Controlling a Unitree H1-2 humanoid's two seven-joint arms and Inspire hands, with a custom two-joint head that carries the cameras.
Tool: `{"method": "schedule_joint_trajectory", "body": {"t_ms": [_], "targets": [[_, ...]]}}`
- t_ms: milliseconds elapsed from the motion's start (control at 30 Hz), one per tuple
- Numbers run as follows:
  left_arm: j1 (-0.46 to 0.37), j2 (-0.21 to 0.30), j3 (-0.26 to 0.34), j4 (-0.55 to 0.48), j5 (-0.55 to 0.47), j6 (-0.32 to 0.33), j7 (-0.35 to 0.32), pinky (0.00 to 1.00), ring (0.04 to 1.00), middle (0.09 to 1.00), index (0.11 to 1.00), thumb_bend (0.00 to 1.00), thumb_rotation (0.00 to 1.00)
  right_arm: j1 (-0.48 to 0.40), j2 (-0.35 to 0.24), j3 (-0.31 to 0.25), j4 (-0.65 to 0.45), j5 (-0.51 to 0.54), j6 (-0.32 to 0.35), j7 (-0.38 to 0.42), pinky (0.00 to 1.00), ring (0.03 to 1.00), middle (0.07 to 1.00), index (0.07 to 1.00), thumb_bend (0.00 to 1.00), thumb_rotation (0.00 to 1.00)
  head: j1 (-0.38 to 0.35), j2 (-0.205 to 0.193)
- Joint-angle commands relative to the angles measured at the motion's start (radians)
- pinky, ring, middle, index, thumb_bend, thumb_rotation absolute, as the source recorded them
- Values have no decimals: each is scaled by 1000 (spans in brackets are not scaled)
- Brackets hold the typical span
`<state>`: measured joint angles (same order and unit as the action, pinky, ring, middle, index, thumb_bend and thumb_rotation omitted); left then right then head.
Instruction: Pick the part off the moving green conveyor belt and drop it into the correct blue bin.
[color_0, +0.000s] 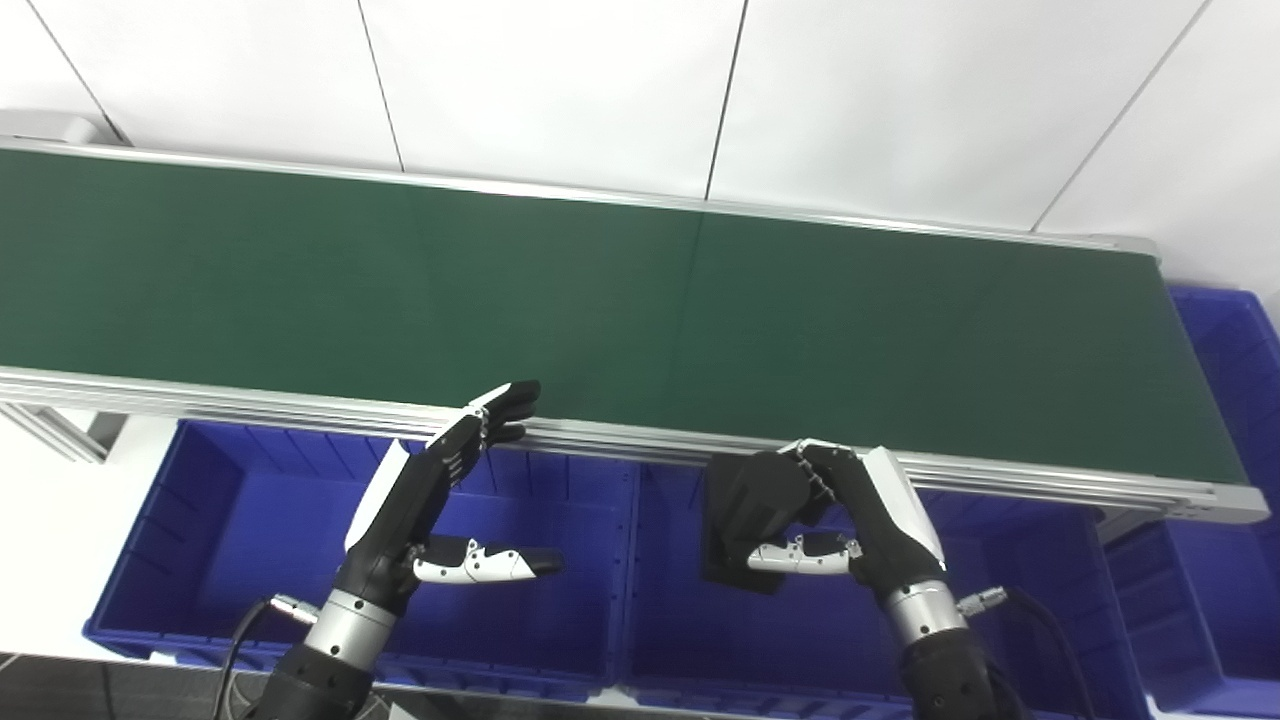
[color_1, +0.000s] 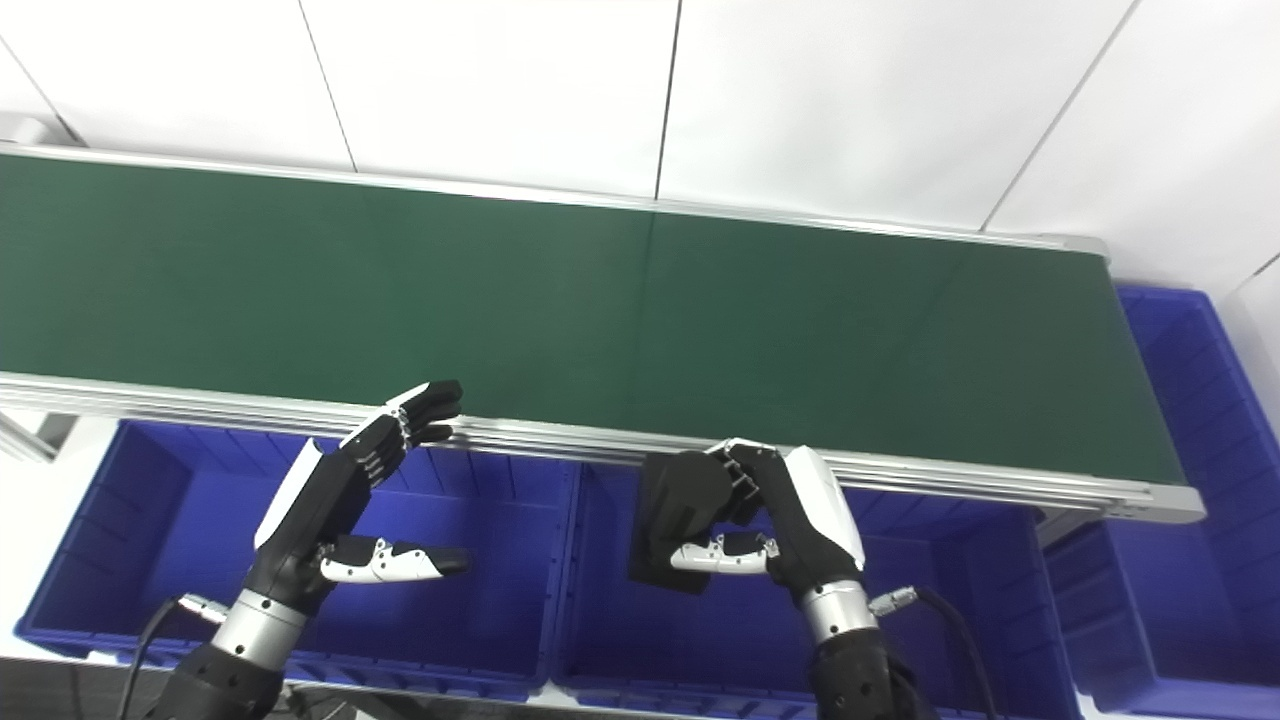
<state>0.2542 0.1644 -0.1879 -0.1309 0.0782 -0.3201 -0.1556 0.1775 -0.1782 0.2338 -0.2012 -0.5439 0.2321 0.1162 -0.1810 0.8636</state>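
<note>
The green conveyor belt (color_0: 640, 290) runs across the view and carries no part. My right hand (color_0: 830, 520) is shut on a black part (color_0: 745, 525), pinched between its fingers and thumb. It holds the part over the middle blue bin (color_0: 800, 640), just in front of the belt's near rail. My left hand (color_0: 440, 490) is open and empty, fingers straight and thumb out. It hovers over the left blue bin (color_0: 250, 540), fingertips near the rail. The same scene shows in the right eye view, with the right hand (color_1: 770, 530) and the left hand (color_1: 340, 490).
The belt's aluminium rail (color_0: 620, 440) runs along the near edge just beyond both hands. A third blue bin (color_0: 1230, 480) stands at the belt's right end. A white wall lies behind the belt.
</note>
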Motion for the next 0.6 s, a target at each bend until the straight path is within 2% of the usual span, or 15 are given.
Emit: {"method": "schedule_joint_trajectory", "body": {"t_ms": [0, 367, 467, 500, 533, 567], "targets": [[-5, 1, 7, -34, -6, -5, -3, 827, 861, 886, 864, 833, 300, -24, -13, 6, -6, -21, 37, 19, 401, 462, 449, 550, 510, 0, 0, 0], [-15, 3, 14, -20, -3, -10, -13, 814, 858, 885, 866, 830, 311, -96, -29, 61, 123, -137, 149, 45, 406, 478, 452, 548, 511, 0, -6, -5], [-18, 2, 16, -13, -10, -16, -15, 820, 860, 884, 864, 830, 302, -115, -34, 77, 153, -134, 162, 70, 493, 588, 474, 530, 517, 0, -6, -6], [-19, 2, 16, -10, -12, -19, -17, 822, 861, 884, 864, 826, 294, -121, -39, 85, 161, -131, 162, 87, 535, 642, 616, 664, 579, 30, -6, -8], [-20, 2, 17, -8, -13, -19, -18, 821, 861, 885, 865, 822, 287, -127, -45, 94, 165, -126, 165, 109, 586, 703, 721, 752, 623, 79, -7, -9], [-20, 3, 17, -7, -12, -19, -19, 821, 863, 886, 867, 818, 286, -131, -50, 99, 164, -119, 168, 126, 675, 809, 852, 858, 697, 193, -7, -9]]}}
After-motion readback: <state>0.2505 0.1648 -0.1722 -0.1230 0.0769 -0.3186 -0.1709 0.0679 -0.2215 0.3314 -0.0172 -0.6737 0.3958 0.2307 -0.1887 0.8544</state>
